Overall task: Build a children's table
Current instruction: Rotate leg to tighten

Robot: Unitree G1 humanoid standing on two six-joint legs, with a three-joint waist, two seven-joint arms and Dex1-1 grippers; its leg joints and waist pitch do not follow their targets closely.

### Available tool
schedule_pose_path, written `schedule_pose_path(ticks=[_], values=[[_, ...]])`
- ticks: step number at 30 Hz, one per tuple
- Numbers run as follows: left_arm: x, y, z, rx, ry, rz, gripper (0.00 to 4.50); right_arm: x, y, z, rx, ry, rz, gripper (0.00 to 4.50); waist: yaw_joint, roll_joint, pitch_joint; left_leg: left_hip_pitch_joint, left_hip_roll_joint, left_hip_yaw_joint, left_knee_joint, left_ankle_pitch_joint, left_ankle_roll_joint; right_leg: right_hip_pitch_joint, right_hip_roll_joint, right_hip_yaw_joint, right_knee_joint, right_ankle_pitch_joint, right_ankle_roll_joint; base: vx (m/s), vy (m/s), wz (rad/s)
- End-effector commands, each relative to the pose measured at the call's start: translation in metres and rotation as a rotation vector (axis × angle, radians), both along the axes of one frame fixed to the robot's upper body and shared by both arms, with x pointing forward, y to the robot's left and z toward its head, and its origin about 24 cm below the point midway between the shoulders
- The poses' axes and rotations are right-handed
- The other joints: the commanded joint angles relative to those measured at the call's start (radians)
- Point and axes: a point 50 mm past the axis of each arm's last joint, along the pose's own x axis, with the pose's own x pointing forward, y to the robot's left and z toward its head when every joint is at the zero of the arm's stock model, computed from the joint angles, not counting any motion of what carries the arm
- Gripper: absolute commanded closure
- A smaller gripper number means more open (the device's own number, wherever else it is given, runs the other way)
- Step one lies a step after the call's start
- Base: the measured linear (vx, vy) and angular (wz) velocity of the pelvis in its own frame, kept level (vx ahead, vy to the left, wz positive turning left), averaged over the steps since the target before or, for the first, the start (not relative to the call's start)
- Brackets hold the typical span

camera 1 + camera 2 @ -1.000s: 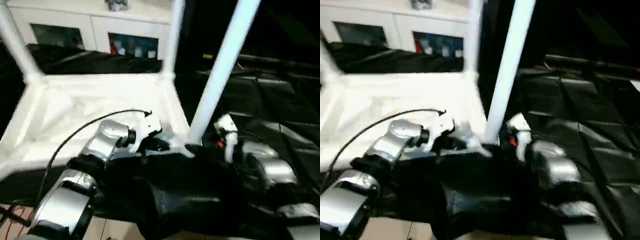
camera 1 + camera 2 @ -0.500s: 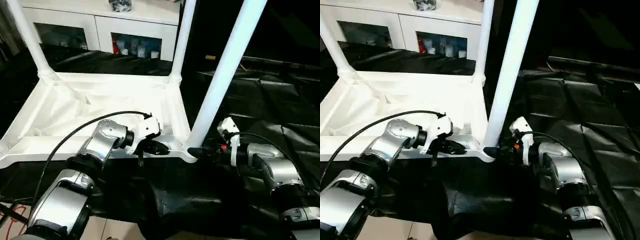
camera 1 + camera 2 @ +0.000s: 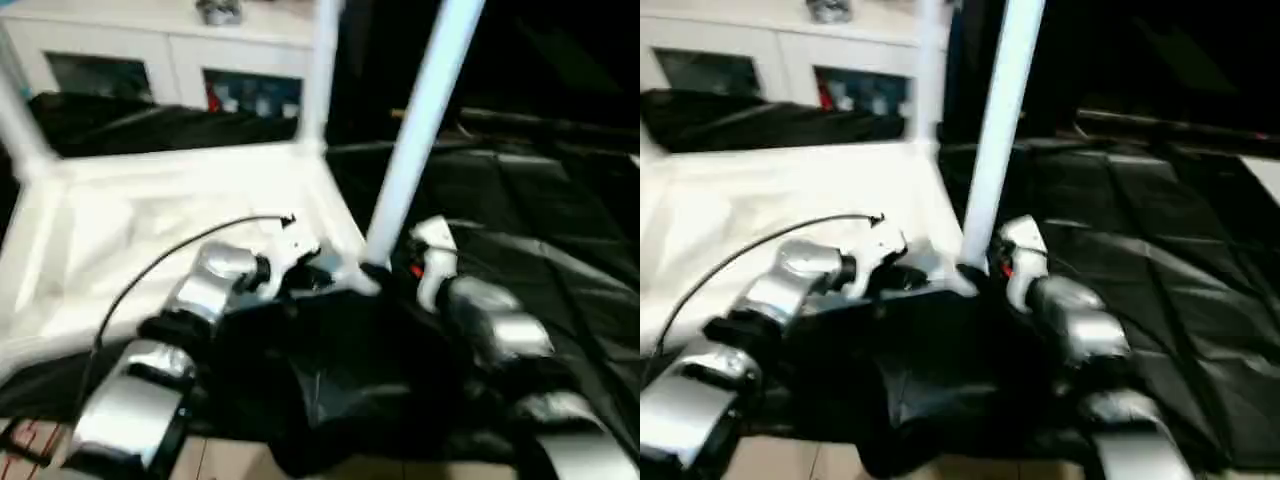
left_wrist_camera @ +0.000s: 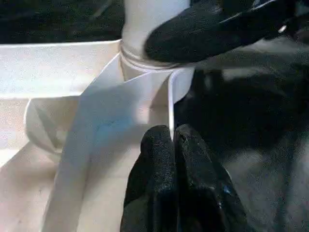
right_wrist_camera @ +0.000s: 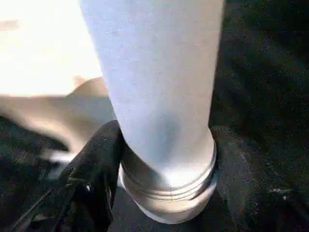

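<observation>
The white tabletop (image 3: 130, 215) lies upside down on the black-draped work table. White legs stand up from its corner sockets: a near right one (image 3: 420, 120), a back right one (image 3: 320, 70) and a back left one (image 3: 18, 125). My left gripper (image 3: 325, 278) is at the near rim beside the right corner. In the left wrist view it (image 4: 171, 140) is shut on the thin rim edge. My right gripper (image 3: 385, 268) reaches the near right leg's base from the right. One black finger (image 5: 96, 164) lies against the leg's collar (image 5: 169, 188), the leg between the fingers.
A white cabinet (image 3: 150, 50) with glass doors stands behind the work table. Black cloth (image 3: 560, 200) stretches out to the right of the tabletop. A black cable (image 3: 150, 270) arcs over my left forearm. Floor (image 3: 230, 465) shows past the near edge.
The camera has shifted and the head views have blurred. My right forearm has drawn in closer to the leg's base. The left gripper still grips the rim.
</observation>
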Motion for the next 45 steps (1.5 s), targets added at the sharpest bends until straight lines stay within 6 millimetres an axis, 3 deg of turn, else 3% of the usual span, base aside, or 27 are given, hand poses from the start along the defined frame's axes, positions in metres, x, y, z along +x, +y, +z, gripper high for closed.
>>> schedule_pose_path(ticks=[1, 4, 6, 9, 10, 11, 14, 16, 17, 18, 19, 20, 21, 23, 26, 31, 35, 36, 39, 40, 43, 45], values=[[-0.016, -0.052, 0.004, -0.097, 0.002, -0.18, 4.5, -0.007, 0.018, -0.021, -0.066, 0.091, -0.036, 1.91, 0.004, 0.005, -0.048, -0.004, -0.015, 0.013, -0.065, -0.297, 0.002, 0.037, -0.025, 0.02, -0.078, -0.313, -0.187, 0.0, 0.0, 0.0], [-0.018, -0.055, 0.004, -0.104, -0.001, -0.184, 4.5, -0.004, 0.02, -0.019, 0.009, 0.096, -0.066, 1.24, 0.007, 0.007, -0.053, -0.007, -0.015, 0.017, -0.062, -0.258, 0.028, 0.045, -0.024, 0.022, -0.07, -0.221, -0.21, 0.0, 0.0, 0.0], [-0.018, -0.055, 0.004, -0.104, -0.001, -0.187, 4.5, -0.004, 0.02, -0.018, 0.025, 0.098, -0.068, 1.21, 0.008, 0.008, -0.054, -0.007, -0.015, 0.018, -0.061, -0.224, 0.037, 0.047, -0.021, 0.021, -0.064, -0.158, -0.226, 0.0, 0.0, 0.0], [-0.018, -0.053, 0.003, -0.097, -0.007, -0.188, 4.5, -0.002, 0.016, -0.016, 0.007, 0.068, -0.08, 0.88, 0.023, 0.011, -0.057, 0.003, -0.014, 0.025, -0.055, -0.177, 0.055, 0.045, -0.02, 0.024, -0.055, -0.056, -0.263, 0.0, 0.0, 0.0], [-0.017, -0.051, 0.003, -0.091, -0.014, -0.187, 4.5, 0.0, 0.01, -0.013, -0.006, 0.034, -0.075, 0.88, 0.025, 0.01, -0.056, -0.003, -0.015, 0.025, -0.055, -0.174, 0.059, 0.05, -0.019, 0.023, -0.052, -0.042, -0.265, 0.0, 0.0, 0.0], [-0.017, -0.05, 0.003, -0.085, -0.017, -0.187, 4.5, 0.0, 0.002, -0.009, -0.018, -0.001, -0.059, 0.88, 0.028, 0.003, -0.056, -0.003, -0.016, 0.025, -0.054, -0.178, 0.064, 0.052, -0.019, 0.022, -0.054, -0.047, -0.26, 0.0, 0.0, 0.0], [-0.016, -0.048, 0.003, -0.08, -0.022, -0.184, 4.5, -0.002, -0.013, -0.002, -0.029, -0.052, -0.015, 0.88, 0.035, 0.001, -0.054, -0.003, -0.016, 0.025, -0.055, -0.187, 0.073, 0.055, -0.02, 0.022, -0.057, -0.073, -0.246, 0.0, 0.0, 0.0], [-0.015, -0.046, 0.004, -0.077, -0.023, -0.179, 4.5, -0.006, -0.039, 0.007, -0.001, -0.094, 0.01, 0.88, 0.042, -0.001, -0.055, -0.003, -0.015, 0.026, -0.053, -0.179, 0.085, 0.056, -0.02, 0.023, -0.058, -0.074, -0.239, 0.0, 0.0, 0.0], [-0.015, -0.046, 0.004, -0.077, -0.023, -0.179, 4.5, -0.006, -0.039, 0.007, -0.001, -0.094, 0.01, 0.88, 0.046, -0.001, -0.054, -0.001, -0.013, 0.026, -0.053, -0.181, 0.088, 0.054, -0.021, 0.023, -0.059, -0.074, -0.238, 0.0, 0.0, 0.0], [-0.015, -0.045, 0.003, -0.076, -0.023, -0.178, 4.5, -0.012, -0.069, 0.019, 0.034, -0.142, 0.013, 0.88, 0.048, -0.001, -0.054, 0.0, -0.013, 0.027, -0.052, -0.186, 0.095, 0.054, -0.019, 0.024, -0.06, -0.074, -0.24, 0.0, 0.0, 0.0], [-0.015, -0.045, 0.003, -0.076, -0.023, -0.179, 4.5, -0.016, -0.08, 0.023, 0.041, -0.154, 0.021, 0.88, 0.057, -0.001, -0.054, 0.001, -0.01, 0.027, -0.049, -0.178, 0.102, 0.053, -0.021, 0.025, -0.057, -0.06, -0.24, 0.0, 0.0, 0.0], [-0.015, -0.045, 0.003, -0.076, -0.023, -0.179, 4.5, -0.016, -0.08, 0.023, 0.041, -0.154, 0.021, 0.88, 0.056, -0.003, -0.053, 0.0, -0.012, 0.028, -0.05, -0.178, 0.106, 0.053, -0.018, 0.024, -0.059, -0.059, -0.242, 0.0, 0.0, 0.0], [-0.016, -0.045, 0.003, -0.074, -0.022, -0.184, 4.5, -0.027, -0.097, 0.028, 0.031, -0.161, 0.085, 0.88, 0.058, -0.006, -0.053, -0.007, -0.014, 0.027, -0.047, -0.17, 0.113, 0.058, -0.019, 0.023, -0.058, -0.067, -0.231, 0.0, 0.0, 0.0], [-0.016, -0.045, 0.002, -0.073, -0.022, -0.188, 4.5, -0.032, -0.102, 0.029, 0.022, -0.159, 0.116, 0.88, 0.061, -0.008, -0.052, -0.008, -0.013, 0.027, -0.046, -0.181, 0.115, 0.056, -0.022, 0.023, -0.062, -0.103, -0.225, 0.0, 0.0, 0.0], [-0.017, -0.045, 0.001, -0.071, -0.02, -0.203, 4.5, -0.054, -0.113, 0.029, 0.011, -0.114, 0.27, 0.88, 0.064, -0.014, -0.05, -0.009, -0.013, 0.025, -0.046, -0.199, 0.118, 0.056, -0.021, 0.021, -0.07, -0.162, -0.204, 0.0, 0.0, 0.0], [-0.018, -0.045, 0.002, -0.064, -0.026, -0.221, 4.5, -0.069, -0.11, 0.033, 0.056, -0.052, 0.389, 0.88, 0.061, -0.017, -0.049, -0.016, -0.012, 0.021, -0.048, -0.21, 0.113, 0.052, -0.024, 0.016, -0.076, -0.255, -0.17, 0.0, 0.0, 0.0], [-0.018, -0.046, 0.002, -0.07, -0.034, -0.232, 4.5, -0.076, -0.099, 0.036, 0.088, -0.017, 0.476, 0.88, 0.064, -0.018, -0.051, -0.016, -0.009, 0.02, -0.047, -0.185, 0.108, 0.049, -0.025, 0.017, -0.073, -0.236, -0.174, 0.0, 0.0, 0.0], [-0.018, -0.046, 0.003, -0.077, -0.038, -0.23, 4.5, -0.076, -0.097, 0.036, 0.09, -0.018, 0.48, 0.88, 0.066, -0.016, -0.051, -0.013, -0.008, 0.02, -0.046, -0.18, 0.106, 0.047, -0.026, 0.018, -0.072, -0.22, -0.18, 0.0, 0.0, 0.0], [-0.018, -0.047, 0.009, -0.151, -0.027, -0.21, 4.5, -0.073, -0.081, 0.036, 0.105, -0.022, 0.501, 0.88, 0.065, -0.022, -0.053, -0.017, -0.009, 0.021, -0.044, -0.155, 0.107, 0.049, -0.025, 0.017, -0.065, -0.175, -0.195, 0.0, 0.0, 0.0], [-0.019, -0.046, 0.011, -0.168, -0.01, -0.212, 4.23, -0.072, -0.077, 0.035, 0.106, -0.022, 0.504, 0.81, 0.065, -0.02, -0.053, -0.02, -0.011, 0.02, -0.044, -0.148, 0.106, 0.051, -0.026, 0.017, -0.061, -0.163, -0.204, 0.0, 0.0, 0.0], [-0.02, -0.034, 0.017, -0.174, 0.029, -0.207, 3.96, -0.066, -0.063, 0.031, 0.106, -0.033, 0.492, 0.8, 0.065, -0.014, -0.058, -0.013, -0.006, 0.02, -0.042, -0.11, 0.1, 0.048, -0.027, 0.018, -0.048, -0.074, -0.242, 0.0, 0.0, 0.0], [-0.021, -0.019, 0.019, -0.156, 0.055, -0.187, 3.85, -0.062, -0.055, 0.03, 0.108, -0.045, 0.474, 0.8, 0.06, -0.017, -0.055, -0.012, -0.007, 0.022, -0.043, -0.11, 0.098, 0.05, -0.023, 0.017, -0.043, -0.038, -0.253, 0.0, 0.0, 0.0]])
